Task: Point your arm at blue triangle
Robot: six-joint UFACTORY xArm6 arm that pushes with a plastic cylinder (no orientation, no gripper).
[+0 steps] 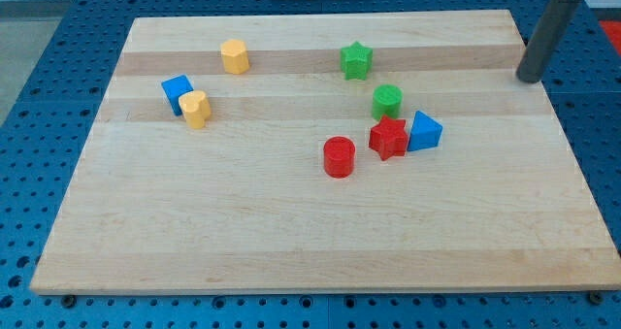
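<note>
The blue triangle (424, 132) lies right of the board's middle, touching the red star (388, 138) on its left. My tip (530, 80) is at the board's right edge near the view's top right, well above and to the right of the blue triangle and apart from every block. The rod rises from the tip toward the view's top right corner.
A green cylinder (387, 101) sits just above the red star, a green star (357, 60) further up. A red cylinder (339, 157) lies left of the red star. At left are a blue cube (177, 93), a yellow heart-like block (196, 108) and a yellow hexagon (234, 55).
</note>
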